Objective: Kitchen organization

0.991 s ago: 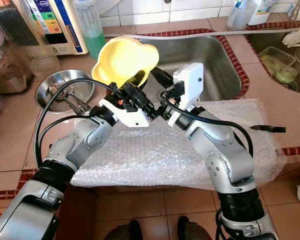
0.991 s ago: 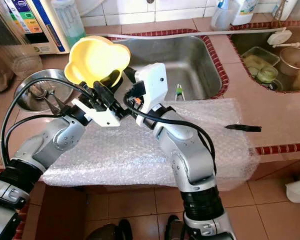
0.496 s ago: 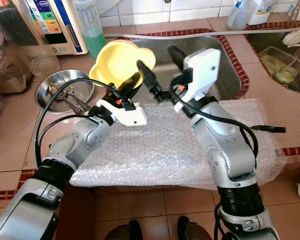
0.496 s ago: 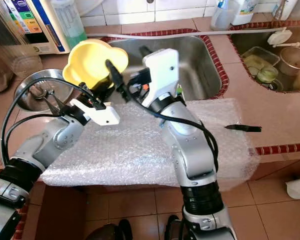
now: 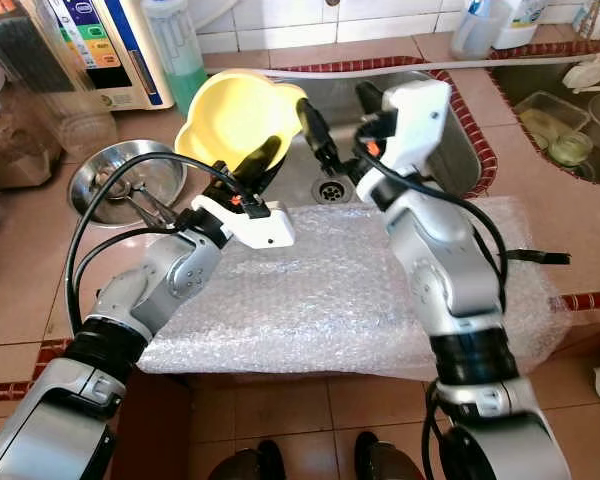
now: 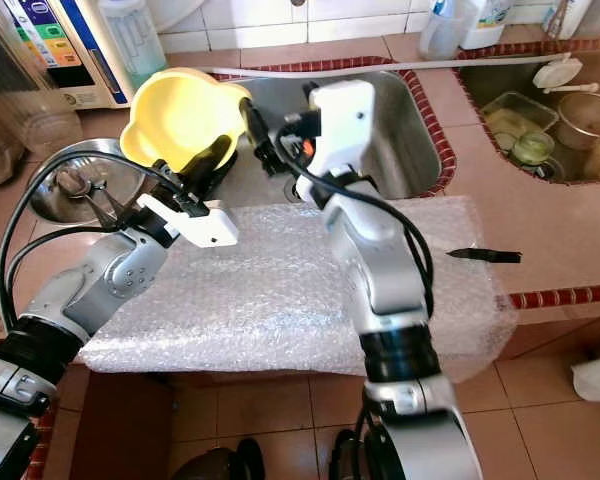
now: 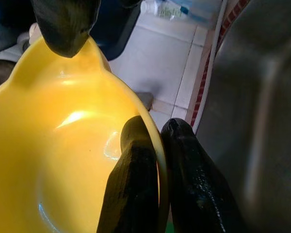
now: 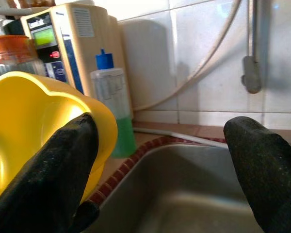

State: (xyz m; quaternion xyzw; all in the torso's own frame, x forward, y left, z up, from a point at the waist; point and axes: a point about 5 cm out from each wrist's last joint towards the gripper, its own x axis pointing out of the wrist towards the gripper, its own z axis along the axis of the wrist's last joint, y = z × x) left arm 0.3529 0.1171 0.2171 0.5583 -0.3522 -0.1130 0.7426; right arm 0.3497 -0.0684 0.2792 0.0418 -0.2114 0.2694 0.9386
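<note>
1. Left gripper (image 5: 265, 163) clamped on the rim of a yellow bowl (image 5: 236, 117), one black finger inside the bowl and one outside, as the left wrist view shows with the fingers (image 7: 131, 184) pinching the thin edge.
2. Held tilted in the air, the bowl, above the left edge of the steel sink (image 5: 450, 120) and the tiled counter (image 5: 20, 260), its hollow facing up and toward the camera.
3. Right gripper (image 5: 338, 125) spread wide, holding nothing, raised over the sink just beside the bowl's right rim; one finger (image 8: 53, 170) over the bowl's rim, the other well apart over the basin.
4. Spread over the front of the counter under both arms, a sheet of bubble wrap (image 5: 330, 300), with a dark knife (image 5: 535, 257) lying at its right end.
5. Left of the sink, a round steel dish (image 5: 100, 180) with metal tongs in it.
6. Behind the bowl against the tiled wall, a bottle of green liquid (image 5: 178, 50) and a white appliance with a coloured panel (image 5: 110, 50).
7. At far right, a second basin (image 5: 570, 110) with small dishes inside.
</note>
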